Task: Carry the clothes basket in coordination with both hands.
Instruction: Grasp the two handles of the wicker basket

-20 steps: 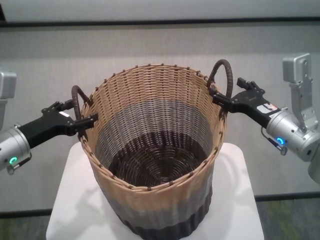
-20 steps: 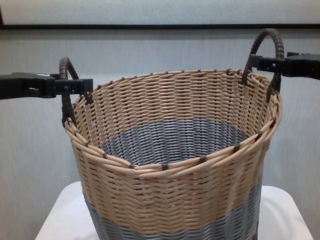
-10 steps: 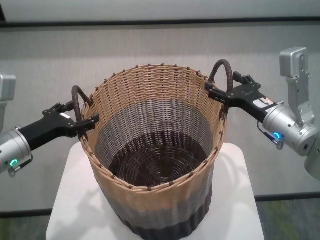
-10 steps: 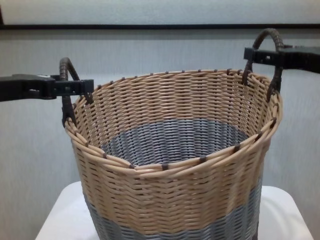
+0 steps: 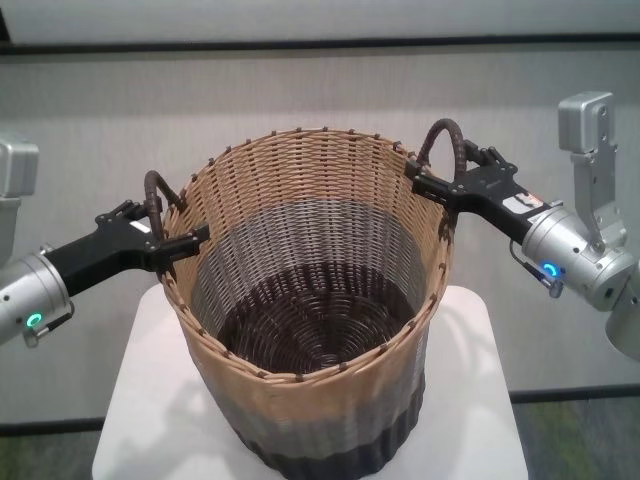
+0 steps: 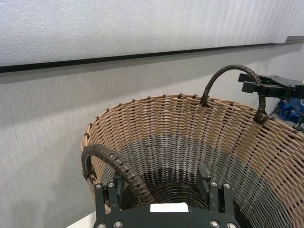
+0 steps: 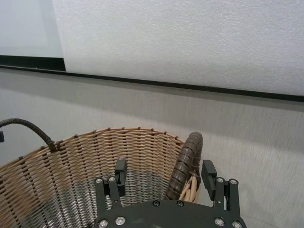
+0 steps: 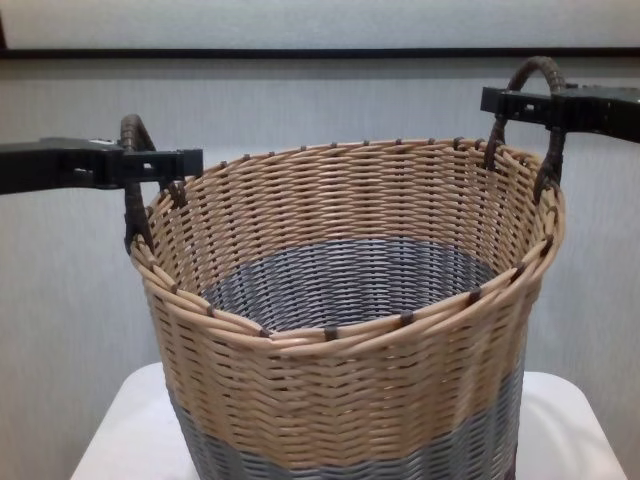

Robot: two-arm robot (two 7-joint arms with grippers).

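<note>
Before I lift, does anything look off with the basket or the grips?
Nothing stands out. The basket sits upright on the white table, weave intact; the left gripper and right gripper each straddle a handle.

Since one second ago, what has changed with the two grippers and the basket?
Both grippers slid inward along the handles: the left gripper further over the rim at the left handle, the right gripper through the right handle. Each straddles its handle, open. The clothes basket stayed on the white stand.
</note>
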